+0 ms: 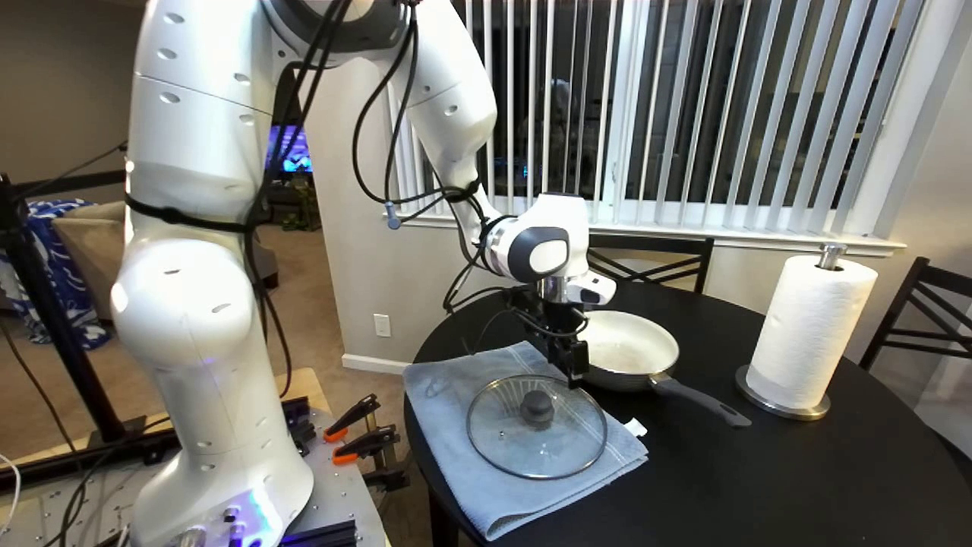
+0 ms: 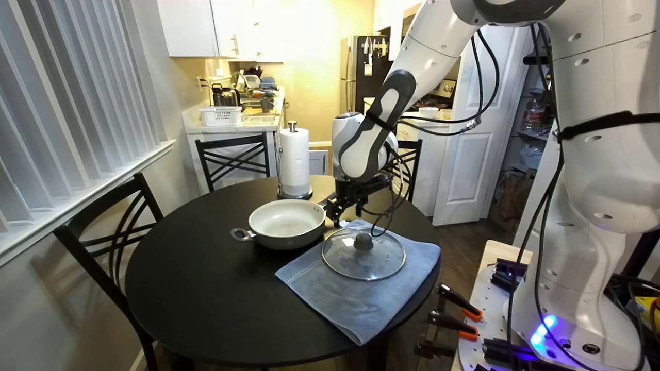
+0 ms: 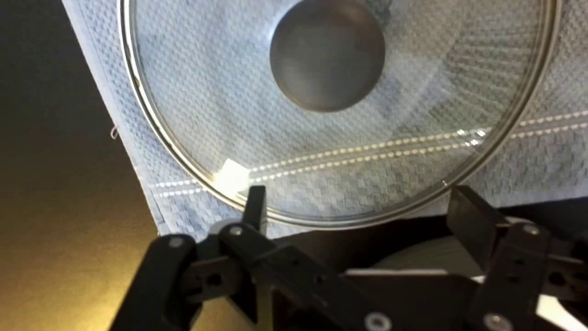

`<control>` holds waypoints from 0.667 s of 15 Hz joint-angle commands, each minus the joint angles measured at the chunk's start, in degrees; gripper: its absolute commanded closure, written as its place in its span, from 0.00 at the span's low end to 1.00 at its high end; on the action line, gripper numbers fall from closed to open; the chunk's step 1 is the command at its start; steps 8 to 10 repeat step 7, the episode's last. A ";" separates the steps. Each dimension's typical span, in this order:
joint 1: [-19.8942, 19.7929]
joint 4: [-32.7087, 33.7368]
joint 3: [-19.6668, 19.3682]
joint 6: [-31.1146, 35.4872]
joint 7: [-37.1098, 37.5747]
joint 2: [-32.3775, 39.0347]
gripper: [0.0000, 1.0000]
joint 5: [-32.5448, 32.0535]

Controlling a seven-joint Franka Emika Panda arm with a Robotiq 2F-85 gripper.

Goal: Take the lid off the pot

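Observation:
The clear glass lid (image 1: 524, 452) with metal rim and dark knob lies flat, knob up, on the blue-grey cloth in both exterior views (image 2: 356, 263). The pot (image 1: 626, 346) stands uncovered beside it, pale cream inside, its long dark handle pointing away from the window; it also shows in an exterior view (image 2: 286, 241). My gripper (image 1: 575, 372) is well above the gap between the lid's edge and the pot, also in an exterior view (image 2: 346, 215). In the wrist view, the gripper (image 3: 358, 189) is open with nothing between its fingers. The lid (image 3: 220, 92) fills the upper part; the pot (image 3: 432, 253) is mostly hidden.
The folded cloth (image 1: 448, 403) lies at the edge of the round black table (image 2: 206, 288) nearest the robot base. A paper towel roll (image 1: 812, 334) stands on the table beyond the pot. Chairs (image 2: 111, 257) surround the table. Clamps (image 1: 372, 441) hold the robot's base plate.

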 commanded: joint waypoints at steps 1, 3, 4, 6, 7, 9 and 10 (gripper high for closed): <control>0.32 0.54 -0.26 -0.29 -0.27 -0.20 0.00 0.27; 0.33 0.61 -0.31 -0.30 -0.27 0.00 0.00 0.27; 0.34 0.61 -0.36 -0.30 -0.27 0.18 0.00 0.28; 0.36 0.61 -0.39 -0.30 -0.28 0.40 0.00 0.29; 0.36 0.61 -0.40 -0.30 -0.28 0.42 0.00 0.29; 0.36 0.61 -0.40 -0.30 -0.28 0.42 0.00 0.29; 0.36 0.61 -0.40 -0.30 -0.28 0.42 0.00 0.29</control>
